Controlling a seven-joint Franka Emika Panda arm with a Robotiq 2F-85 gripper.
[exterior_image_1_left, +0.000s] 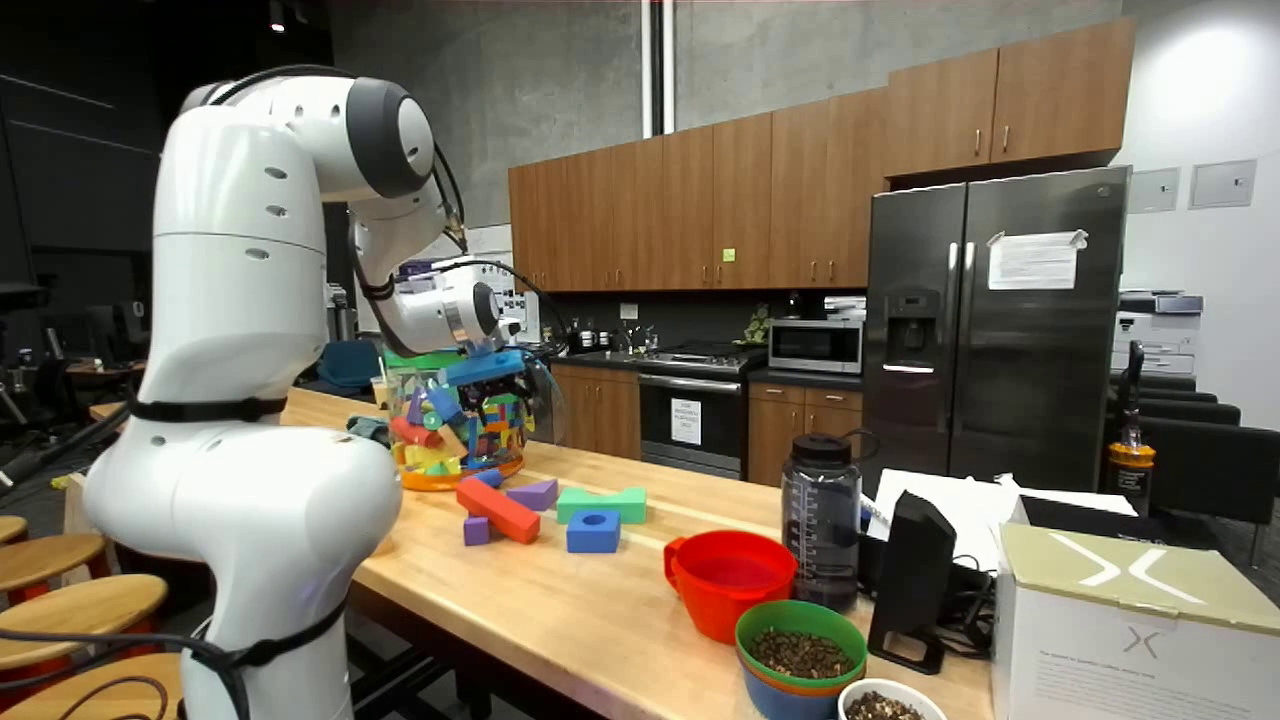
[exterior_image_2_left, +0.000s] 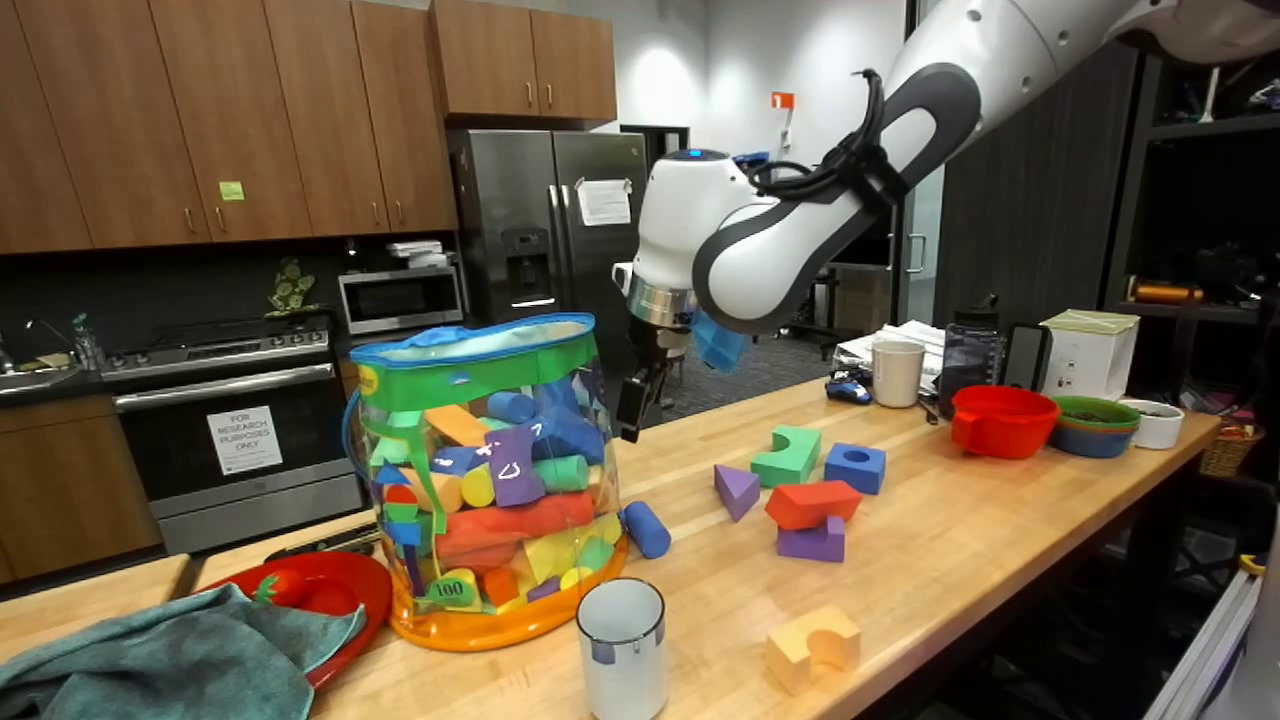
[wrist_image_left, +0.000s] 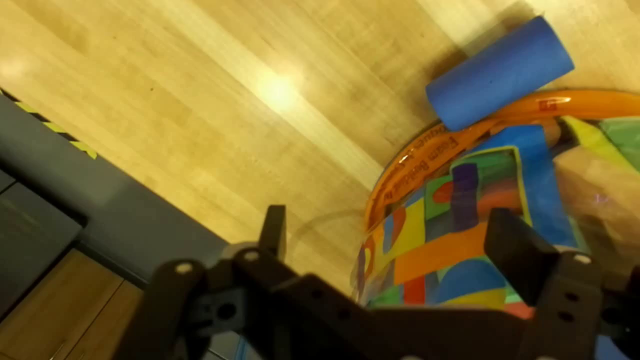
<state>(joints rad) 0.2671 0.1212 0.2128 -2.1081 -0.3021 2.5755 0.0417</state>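
I see the pincer (wrist_image_left: 390, 225) spread wide, apparently empty, close by the tub (exterior_image_2_left: 482, 371), so I'd move it gently, lest it dent the tub's clear side or knock the cylinder (wrist_image_left: 500, 74) beside it.

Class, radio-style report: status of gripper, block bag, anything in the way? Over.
Gripper open, nothing gripped. Clear bag upright, blocks inside; gripper close by, contact unclear. Possible obstacle: blue cylinder lying at orange base.

A pale wooden bench (exterior_image_2_left: 960, 500) bears a clear orange-based plastic tub (exterior_image_2_left: 530, 367); near it, a blue foam cylinder (exterior_image_2_left: 646, 530), round red plate (exterior_image_2_left: 345, 582).
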